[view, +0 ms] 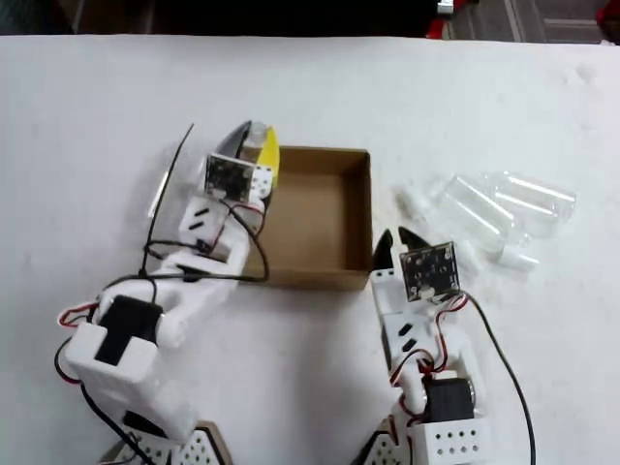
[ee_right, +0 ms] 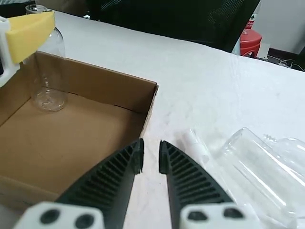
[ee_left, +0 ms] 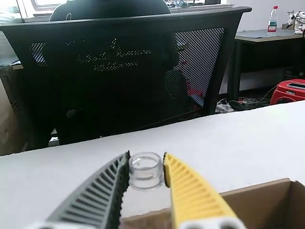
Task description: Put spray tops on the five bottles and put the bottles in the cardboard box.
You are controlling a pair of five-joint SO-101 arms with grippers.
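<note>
My left gripper (ee_left: 146, 164), with one grey and one yellow finger, is shut on the open neck of a clear bottle (ee_left: 145, 174) that has no spray top. That bottle (ee_right: 47, 76) stands upright inside the cardboard box (ee_right: 119, 90), at its far left corner. My right gripper (ee_right: 150, 155) hovers just outside the box's front right corner, its black fingers slightly open with nothing between them. In the high view the left gripper (view: 250, 138) is at the left wall of the box (view: 363, 213) and the right gripper (view: 397, 239) is at its right front.
Several clear bottles (view: 504, 208) lie on their sides on the white table right of the box, with white spray tops (view: 515, 258) among them. One spray top (ee_right: 193, 143) lies close beyond the right gripper. A black mesh chair (ee_left: 124, 71) stands behind the table.
</note>
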